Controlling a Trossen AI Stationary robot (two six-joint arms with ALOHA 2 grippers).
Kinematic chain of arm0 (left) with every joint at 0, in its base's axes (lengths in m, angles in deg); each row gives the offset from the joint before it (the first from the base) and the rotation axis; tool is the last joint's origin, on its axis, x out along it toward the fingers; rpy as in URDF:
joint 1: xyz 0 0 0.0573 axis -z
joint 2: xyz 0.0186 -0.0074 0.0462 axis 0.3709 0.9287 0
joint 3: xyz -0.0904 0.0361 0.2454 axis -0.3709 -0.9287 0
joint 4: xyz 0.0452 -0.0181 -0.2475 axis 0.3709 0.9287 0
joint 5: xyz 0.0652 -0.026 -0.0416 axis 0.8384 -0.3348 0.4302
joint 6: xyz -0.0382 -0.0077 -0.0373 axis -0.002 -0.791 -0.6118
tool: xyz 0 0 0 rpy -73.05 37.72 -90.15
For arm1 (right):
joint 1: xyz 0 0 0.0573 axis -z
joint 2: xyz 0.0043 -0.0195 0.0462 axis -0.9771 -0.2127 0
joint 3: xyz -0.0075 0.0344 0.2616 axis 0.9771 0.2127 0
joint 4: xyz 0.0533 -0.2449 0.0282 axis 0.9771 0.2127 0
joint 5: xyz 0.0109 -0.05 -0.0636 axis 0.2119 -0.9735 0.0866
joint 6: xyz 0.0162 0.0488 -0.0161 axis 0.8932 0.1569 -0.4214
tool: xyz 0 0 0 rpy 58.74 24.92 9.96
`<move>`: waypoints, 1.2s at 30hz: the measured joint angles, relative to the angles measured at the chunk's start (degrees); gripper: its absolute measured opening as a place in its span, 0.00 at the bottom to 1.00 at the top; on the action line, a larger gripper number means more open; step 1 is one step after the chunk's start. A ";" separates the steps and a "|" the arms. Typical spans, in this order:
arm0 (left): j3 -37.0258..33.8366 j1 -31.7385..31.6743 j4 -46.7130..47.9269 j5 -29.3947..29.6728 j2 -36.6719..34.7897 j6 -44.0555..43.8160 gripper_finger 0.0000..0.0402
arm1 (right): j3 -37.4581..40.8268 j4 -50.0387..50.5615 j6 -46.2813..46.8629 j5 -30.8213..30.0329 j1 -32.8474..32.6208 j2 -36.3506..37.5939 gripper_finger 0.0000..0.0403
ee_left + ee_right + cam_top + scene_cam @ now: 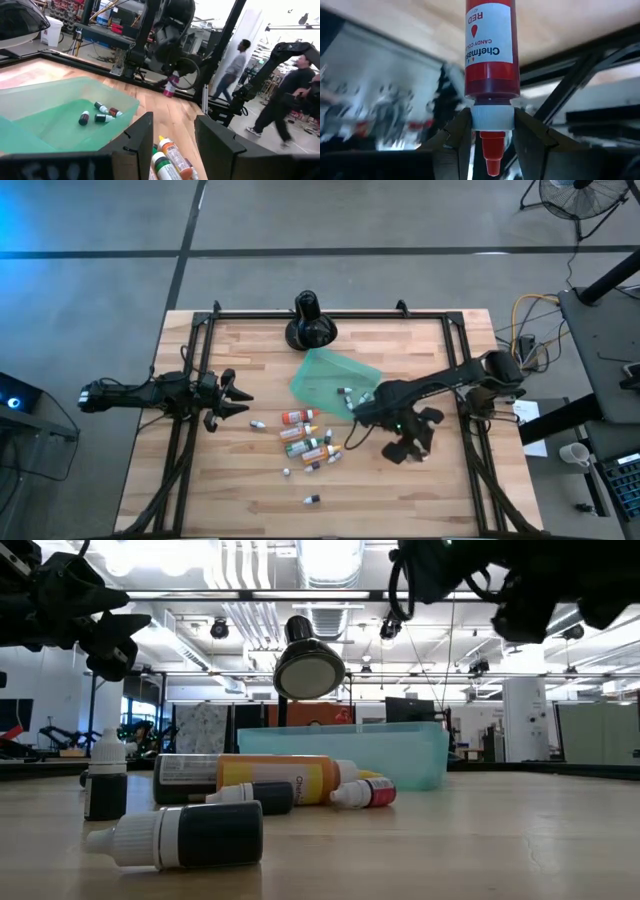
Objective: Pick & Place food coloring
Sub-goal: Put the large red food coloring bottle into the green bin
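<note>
A: Where is the right gripper [492, 137]?

B: In the high view it sits right of centre, just below and to the right of the translucent green tray [318, 372]. Its fingers are clamped on the white collar of a red food coloring bottle [491, 55], whose label reads "RED"; the red dropper tip pokes out between the fingers.

A: And the left gripper [243, 396]?

B: It hangs at the left of the high view, above the counter [240, 480], pointing toward the bottles. Its fingers stand partly apart with nothing between them.

A: The other food coloring bottles [308, 438]?

B: Most lie in a loose cluster at lower centre of the high view, just below the tray. One small bottle [258, 424] lies to the left of the cluster, and a dark bottle [312, 500] lies alone near the bottom edge. A few small bottles [100, 114] rest inside the tray, seen at the lower left of the left wrist view.

A: Anything else on the counter?

B: A black round-based stand [309, 322] at top centre, touching the tray's upper corner. In the left wrist view, two people [235, 70] stand in the room beyond, at upper right.
</note>
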 joint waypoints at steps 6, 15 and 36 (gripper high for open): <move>0.00 -0.04 -0.02 0.00 0.00 0.00 0.29 | 7.27 0.11 -5.55 4.13 -0.49 -0.02 0.26; -0.01 -0.04 0.01 0.00 0.00 0.00 0.29 | 15.06 -5.44 -11.86 4.43 -0.64 -0.02 0.27; -0.01 -0.02 -0.01 0.00 0.00 0.01 0.29 | 18.01 -11.53 -10.57 4.55 -0.61 -0.02 0.27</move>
